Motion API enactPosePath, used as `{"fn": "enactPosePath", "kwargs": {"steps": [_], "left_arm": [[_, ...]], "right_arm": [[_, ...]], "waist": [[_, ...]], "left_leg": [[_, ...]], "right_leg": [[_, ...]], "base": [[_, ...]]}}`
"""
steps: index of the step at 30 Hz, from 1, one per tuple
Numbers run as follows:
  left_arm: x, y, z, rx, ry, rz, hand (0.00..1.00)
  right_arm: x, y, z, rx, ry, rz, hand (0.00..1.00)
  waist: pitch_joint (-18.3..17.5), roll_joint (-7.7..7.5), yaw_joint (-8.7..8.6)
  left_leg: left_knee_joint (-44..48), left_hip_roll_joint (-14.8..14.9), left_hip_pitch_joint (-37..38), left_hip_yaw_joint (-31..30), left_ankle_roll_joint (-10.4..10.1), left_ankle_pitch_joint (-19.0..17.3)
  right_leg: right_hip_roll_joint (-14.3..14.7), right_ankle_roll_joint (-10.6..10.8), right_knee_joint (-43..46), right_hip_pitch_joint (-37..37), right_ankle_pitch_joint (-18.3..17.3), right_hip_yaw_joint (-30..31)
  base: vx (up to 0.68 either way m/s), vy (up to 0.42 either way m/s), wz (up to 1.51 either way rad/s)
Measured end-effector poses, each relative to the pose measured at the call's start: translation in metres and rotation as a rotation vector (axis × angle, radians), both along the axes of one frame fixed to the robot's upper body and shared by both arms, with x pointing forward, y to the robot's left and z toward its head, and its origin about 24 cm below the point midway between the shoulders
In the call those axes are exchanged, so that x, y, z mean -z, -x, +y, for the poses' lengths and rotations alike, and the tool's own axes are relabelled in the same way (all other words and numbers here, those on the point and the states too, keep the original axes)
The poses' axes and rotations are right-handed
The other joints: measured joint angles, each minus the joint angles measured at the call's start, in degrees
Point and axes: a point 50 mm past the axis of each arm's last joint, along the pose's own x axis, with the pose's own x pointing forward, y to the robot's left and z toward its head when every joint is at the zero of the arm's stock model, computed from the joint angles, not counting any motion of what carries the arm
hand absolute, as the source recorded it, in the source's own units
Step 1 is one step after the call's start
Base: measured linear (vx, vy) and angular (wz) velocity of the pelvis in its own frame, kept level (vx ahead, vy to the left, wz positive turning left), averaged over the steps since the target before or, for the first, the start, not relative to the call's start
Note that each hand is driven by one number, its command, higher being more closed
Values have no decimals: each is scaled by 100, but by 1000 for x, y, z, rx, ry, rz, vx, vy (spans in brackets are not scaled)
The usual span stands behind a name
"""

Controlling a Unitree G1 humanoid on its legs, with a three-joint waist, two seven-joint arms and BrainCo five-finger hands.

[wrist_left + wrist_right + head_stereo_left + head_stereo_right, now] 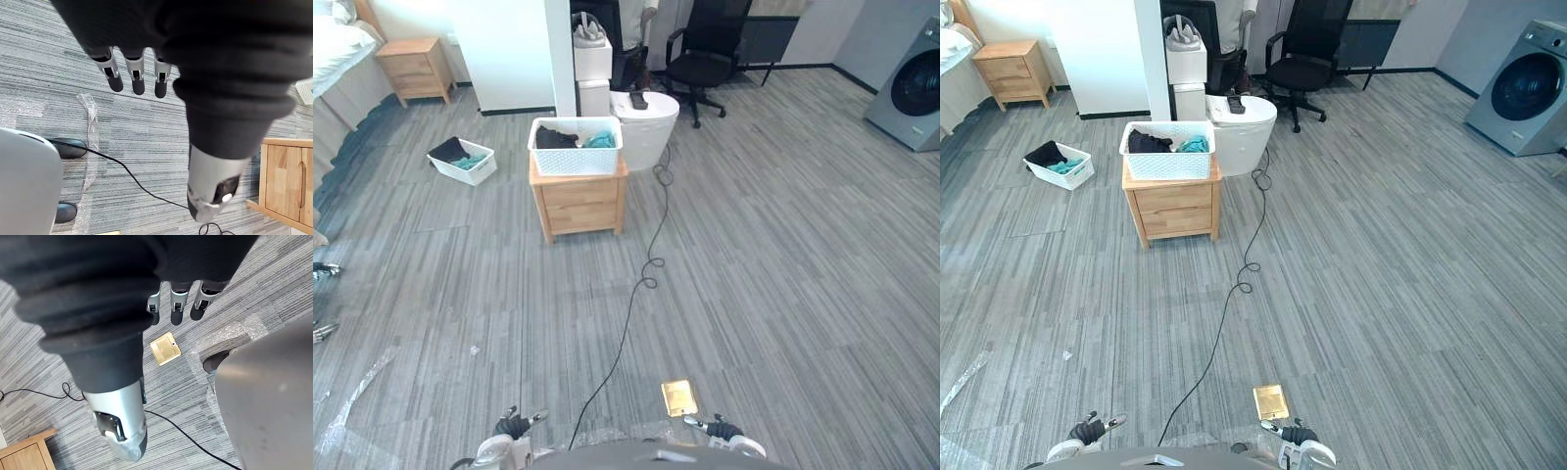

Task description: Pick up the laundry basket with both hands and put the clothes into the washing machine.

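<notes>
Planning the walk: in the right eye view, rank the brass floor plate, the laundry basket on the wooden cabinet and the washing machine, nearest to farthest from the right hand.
1. Brass floor plate, on the floor just ahead of the right hand.
2. Laundry basket, ahead to the left on the wooden cabinet.
3. Washing machine, far right corner.

Grey plank floor point(783, 274); black chair point(705, 61) at 1 o'clock, wooden nightstand point(414, 69) at 11, white wall point(504, 54) between.
</notes>
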Motion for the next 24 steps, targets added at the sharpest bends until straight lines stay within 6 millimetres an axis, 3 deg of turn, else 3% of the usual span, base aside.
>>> {"fn": "enactPosePath", "kwargs": {"steps": [3,5,6,7,8,10,12,13,14,15,16,17,18,19,20,21,23,24], "left_arm": [[-1,-3,1,-8,-2,-17,0],[-2,-8,-3,-18,10,-31,0],[-4,-14,-3,-36,14,-55,0],[-5,-15,-2,-45,12,-62,0],[-7,-17,8,-81,-4,-72,0],[-8,-17,13,-93,-14,-74,0],[-8,-20,8,-87,-3,-81,0],[-8,-23,4,-81,6,-86,0],[-9,-29,0,-51,10,-98,0],[-10,-35,-3,-35,18,-109,0],[-10,-36,-4,-30,24,-113,0],[-10,-36,-6,-18,29,-111,0],[-6,-23,-6,-27,35,-74,0],[-6,-23,-4,-33,31,-75,0],[-5,-19,-8,-64,46,-69,0],[-4,-18,-8,-99,55,-70,0],[-5,-19,-12,-147,79,-94,0],[-6,-21,-12,-151,78,-108,0]], "right_arm": [[-1,-3,1,15,-5,-10,0],[-2,1,-5,61,2,-28,0],[-4,-1,-6,82,4,-52,0],[-5,-5,-5,87,1,-72,0],[-7,-11,-1,103,-16,-105,0],[-7,-12,4,104,-30,-111,0],[-8,-14,2,129,-35,-129,0],[-8,-12,1,163,-42,-133,0],[-7,-9,-1,207,-54,-127,0],[-6,-6,-4,242,-61,-113,0],[-5,-5,-6,259,-63,-106,0],[-4,2,-12,287,-55,-87,0],[-1,16,-17,297,-45,-45,0],[0,22,-16,300,-47,-27,0],[-1,23,-23,315,-31,-31,0],[-4,17,-26,309,-21,-51,0],[-11,-3,-29,286,-5,-115,0],[-11,-7,-25,260,-11,-117,0]], "waist": [[73,-77,42],[109,-136,34],[178,-129,104],[222,-117,111],[391,-239,116],[401,-345,155],[404,-347,129],[399,-335,76],[398,-332,29],[397,-320,-10],[407,-300,-39],[433,-199,-134],[393,-19,-204],[374,-52,-206],[385,192,-156],[412,263,-122],[534,450,51],[561,451,101]], "left_leg": [[1,-87,-63,-48,44,-92],[6,-132,-11,38,120,-290],[19,-133,57,7,166,-323],[122,-131,77,-27,184,-338],[553,-122,131,-188,234,-587],[882,0,170,-227,194,-904],[1021,72,271,-306,153,-1145],[1004,106,338,-361,134,-1234],[993,131,392,-453,115,-1373],[962,156,472,-569,28,-1482],[952,178,504,-649,-8,-1572],[949,328,694,-795,-154,-1754],[1232,598,876,-843,-469,-1924],[1664,631,785,-869,-609,-2004],[3011,920,352,-793,-877,-2040],[4744,1085,-444,-713,-1005,-1203],[6721,1354,-1320,-662,-1139,264],[7166,1409,-1511,-607,-1081,209]], "right_leg": [[-104,157,432,-239,-288,-101],[-360,491,1568,-593,-706,-407],[-421,437,2954,-1196,-709,-436],[-452,360,3683,-1495,-588,-436],[-513,330,5085,-2095,-667,-476],[-498,280,5532,-2478,-857,-697],[-498,180,5026,-2727,-925,-1031],[-507,144,4360,-2735,-937,-1254],[-487,106,3289,-2701,-821,-1518],[-409,100,2167,-2644,-488,-1633],[-369,102,1670,-2584,-320,-1646],[-236,91,1379,-2467,-112,-1632],[-2,-202,1367,-2265,29,-1634],[88,-439,1303,-2134,310,-1604],[304,-506,1392,-1888,340,-1634],[413,-670,1373,-1635,74,-1702],[608,-911,1198,-1015,-37,-1523],[651,-1058,1160,-788,-40,-1409]], "base": [[7,3,18],[54,19,78],[64,30,76],[132,21,82],[158,3,69],[211,17,47],[280,43,10],[403,7,18],[567,-35,36],[525,-66,42],[588,-117,65],[693,-167,89],[747,-187,93],[802,-225,63],[753,-232,26],[725,-244,5],[697,-220,-27],[681,-185,-54]]}}
